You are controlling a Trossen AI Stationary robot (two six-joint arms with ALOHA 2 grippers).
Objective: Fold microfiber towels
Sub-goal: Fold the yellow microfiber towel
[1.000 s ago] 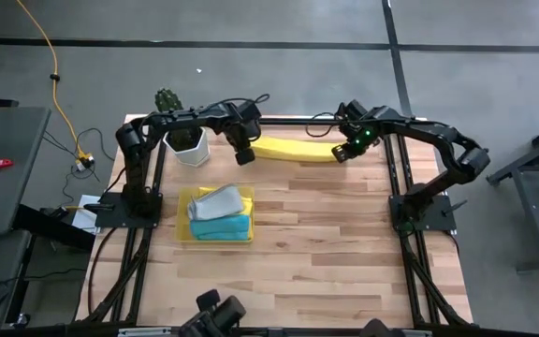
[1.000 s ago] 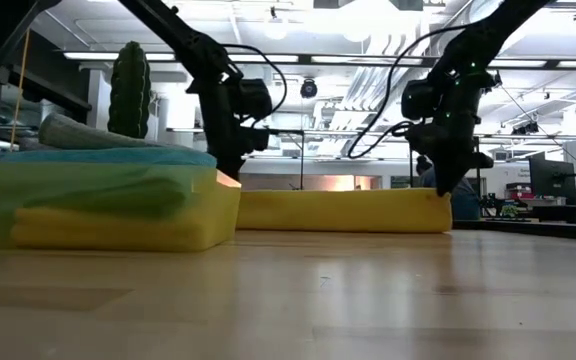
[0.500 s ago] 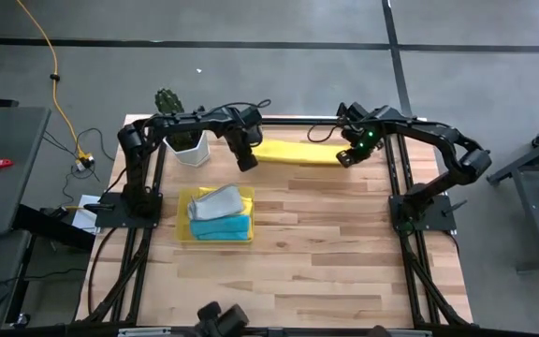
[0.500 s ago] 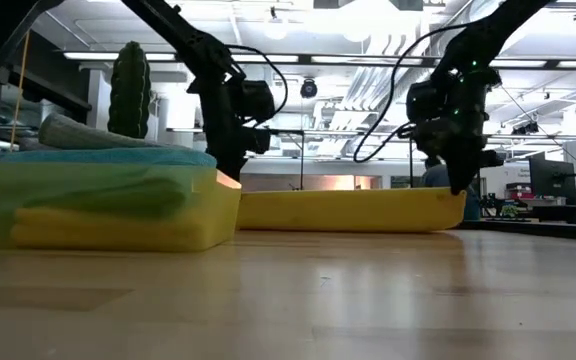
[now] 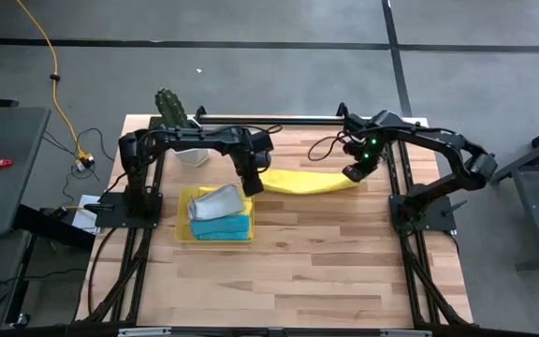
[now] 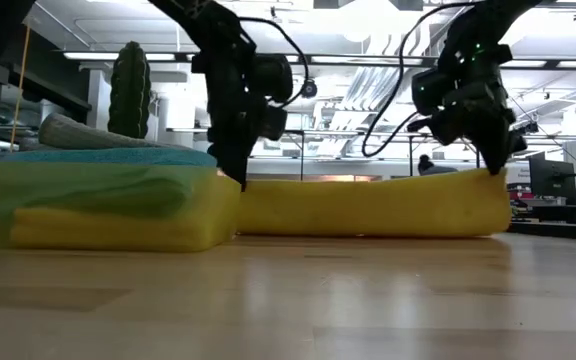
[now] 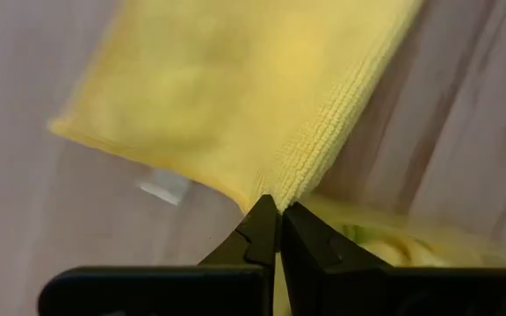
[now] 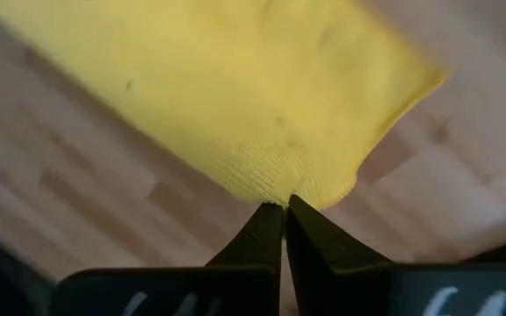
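Kid: Left gripper (image 5: 254, 183) is pinched tight on one end of the yellow towel (image 5: 309, 181); fingers squeezed together w/ the cloth edge caught right at the tips; the left wrist view shows that up close.

Pal: Ok; & the right gripper (image 5: 352, 173)?

Kid: Same thing; squeezed tight on the other end of that towel; the right wrist view shows a corner stuck between its tips.

Pal: Where's the towel then?

Kid: It's a long strip stretched btwn the 2 grippers, over the back half of the wood table (image 5: 326, 253); in the low view it looks like a thick yellow band w/ its bottom on the wood; the right end is lifted a bit higher.

Pal: What's next to it?

Kid: Yellow tray (image 5: 215, 232), just beside the left gripper; it's got more towels in it; a grey towel (image 5: 214, 203) on top, a blue towel (image 5: 223, 227) under that; low view shows the blue towel looking green through the tray's yellow side & another yellow one lower in the tray.

Pal: Anything else?

Kid: Cactus (image 5: 168, 105) in a white pot (image 5: 191, 155) at the back left corner; the left arm goes right over it.
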